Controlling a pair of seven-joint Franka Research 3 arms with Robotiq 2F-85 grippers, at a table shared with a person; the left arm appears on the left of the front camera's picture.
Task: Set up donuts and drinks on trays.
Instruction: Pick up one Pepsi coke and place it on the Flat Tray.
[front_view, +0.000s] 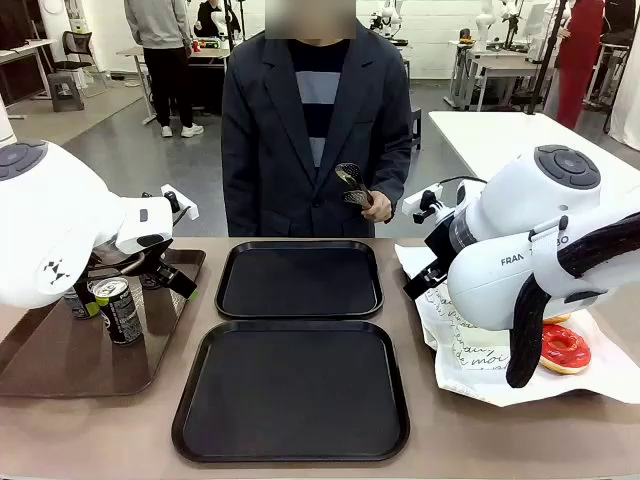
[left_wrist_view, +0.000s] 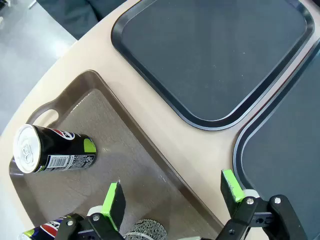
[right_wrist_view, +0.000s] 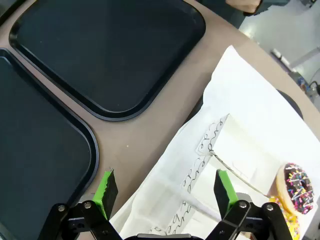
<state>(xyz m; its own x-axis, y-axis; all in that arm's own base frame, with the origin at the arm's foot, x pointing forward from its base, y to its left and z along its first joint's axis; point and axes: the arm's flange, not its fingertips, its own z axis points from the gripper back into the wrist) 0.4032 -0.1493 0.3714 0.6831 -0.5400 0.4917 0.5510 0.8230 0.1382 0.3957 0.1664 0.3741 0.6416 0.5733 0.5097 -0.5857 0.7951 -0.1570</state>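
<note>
Two black trays lie end to end mid-bench: the far tray (front_view: 300, 283) and the near tray (front_view: 292, 395). On the bench (front_view: 100, 435) the left gripper (left_wrist_view: 172, 192) has its green pads wide apart with nothing between them, hanging over the inner rim of the brown tray (left_wrist_view: 100, 115). One can (left_wrist_view: 57, 154) stands on that brown tray, up and off to the left of the left-hand pad and well apart from it. A second can (left_wrist_view: 42, 230) is right beside the base of that same finger. The far tray lies ahead of the fingers, and the near tray's corner is just beside the right-hand pad.

The right gripper (right_wrist_view: 165, 187) is spread open too and empty, over the white paper (right_wrist_view: 240, 115) with black script. A chocolate donut (right_wrist_view: 297, 182) with sprinkles sits past its right-hand finger, and both trays are off on the left-hand pad's side. From the front, a red donut (front_view: 565, 348) lies on the paper under the right arm. The person (front_view: 300, 130) across the bench holds tongs (front_view: 350, 183).
</note>
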